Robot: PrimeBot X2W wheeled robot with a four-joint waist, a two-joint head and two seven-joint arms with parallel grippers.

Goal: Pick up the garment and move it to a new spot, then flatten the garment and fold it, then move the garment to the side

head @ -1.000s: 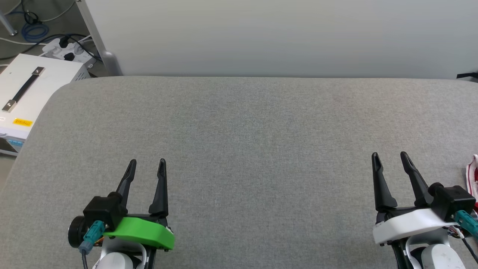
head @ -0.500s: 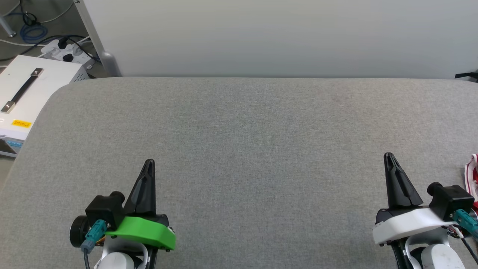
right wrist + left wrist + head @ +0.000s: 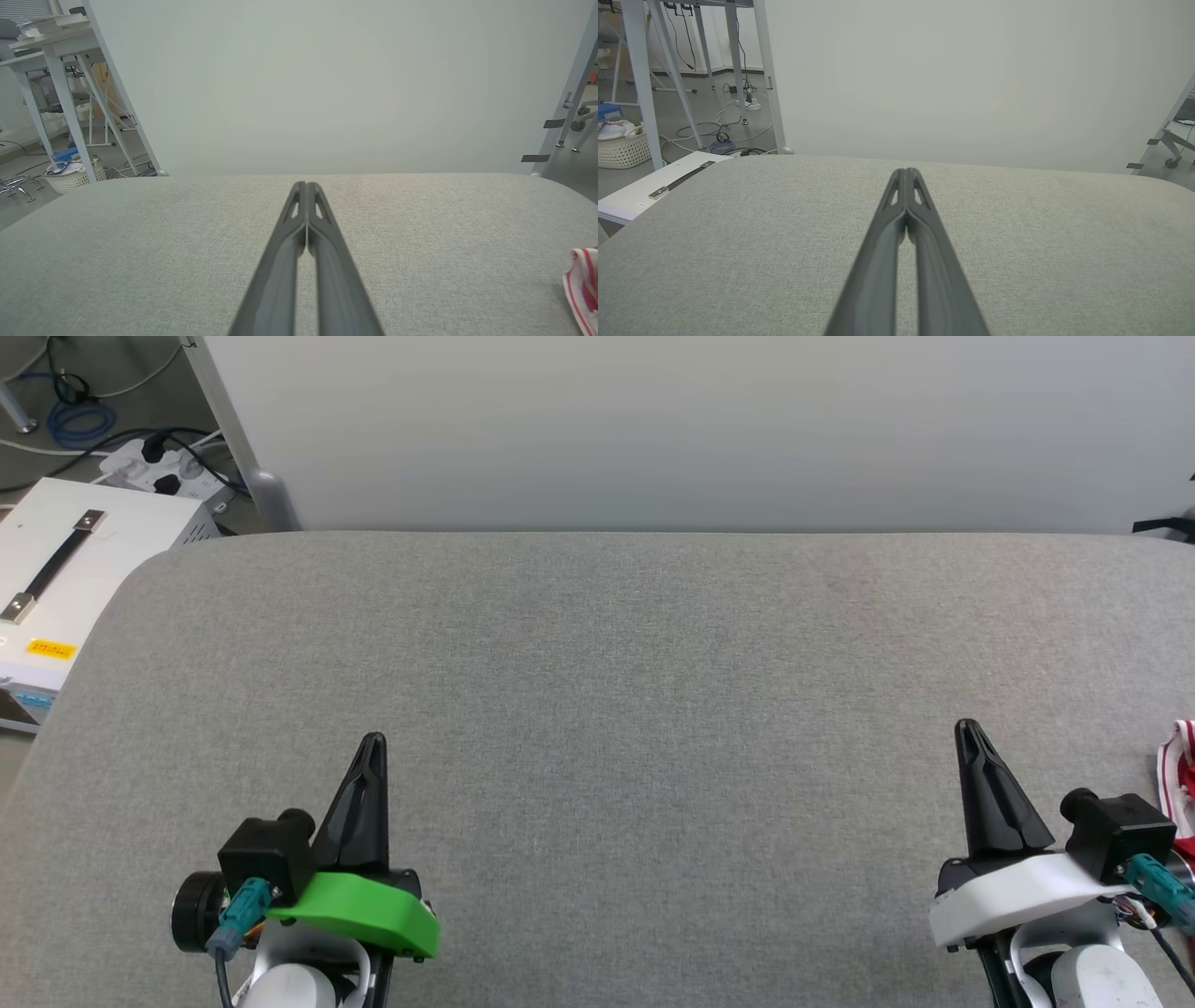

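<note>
Head view: I have both arms low over the grey fabric-topped desk (image 3: 616,663). The left gripper (image 3: 372,740), on its green mount, sits at 7 o'clock of the picture, clenched with its two dark fingers pressed together into one point and nothing between them. The right gripper (image 3: 966,727), on its white mount, sits at 5 o'clock, clenched the same way and empty. The garment (image 3: 1178,784), of which I see just a strip of red cloth with red-and-white striped trim, lies on the desk at the picture's right edge, at about 3 o'clock from the right gripper. It is near that wrist's black housing and apart from the fingertips; I cannot tell whether it touches the housing. At 10 o'clock, off the desk, stands a white box with a black strap handle (image 3: 56,569), with a white power strip (image 3: 154,467) beyond it.

Left wrist view: the left gripper (image 3: 905,171) points to 12 o'clock across bare grey fabric, its tips meeting. A pale woven basket (image 3: 621,149) stands on the floor at 9 o'clock.

Right wrist view: the right gripper (image 3: 306,185) is likewise closed tip to tip. The garment (image 3: 581,284) shows at 4 o'clock, against the right edge, well apart from the fingers.
</note>
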